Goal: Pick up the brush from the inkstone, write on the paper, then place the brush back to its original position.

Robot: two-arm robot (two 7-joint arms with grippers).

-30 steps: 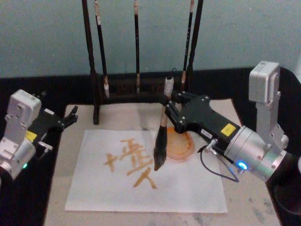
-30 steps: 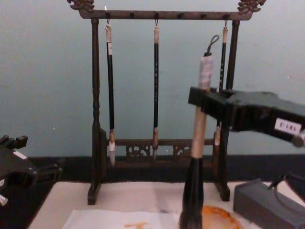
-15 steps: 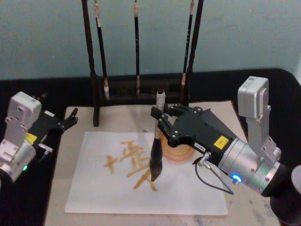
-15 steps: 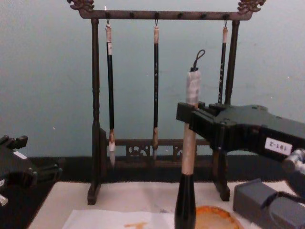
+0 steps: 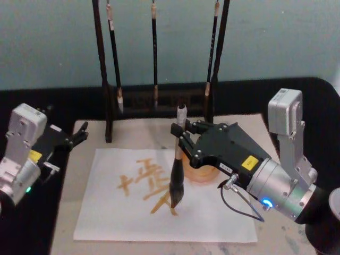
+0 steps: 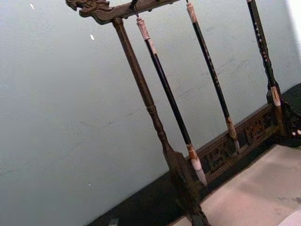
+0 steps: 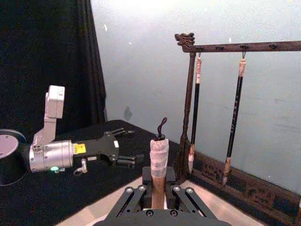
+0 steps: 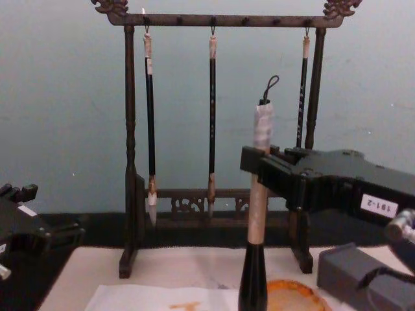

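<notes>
Right fingers [image 5: 187,147] clamped on the brush [image 5: 177,175] at its pale upper handle — stiff, light, a sound hold. Soft tuft hangs below them, seemingly touching the paper [image 5: 106,212] — press lightly. Inkstone [image 5: 203,174] sits just to the right. Left fingers [image 5: 81,132] apart, parked well off.

Brush [image 5: 177,175] over paper [image 5: 106,212], left of inkstone [image 5: 203,176]

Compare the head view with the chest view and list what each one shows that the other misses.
Head view: the brush tuft down on the paper's orange strokes. Chest view: the rack's carved top bar and a dark grey block. Both: the right claw shut on the brush, the inkstone, the idle left claw at the left.
</notes>
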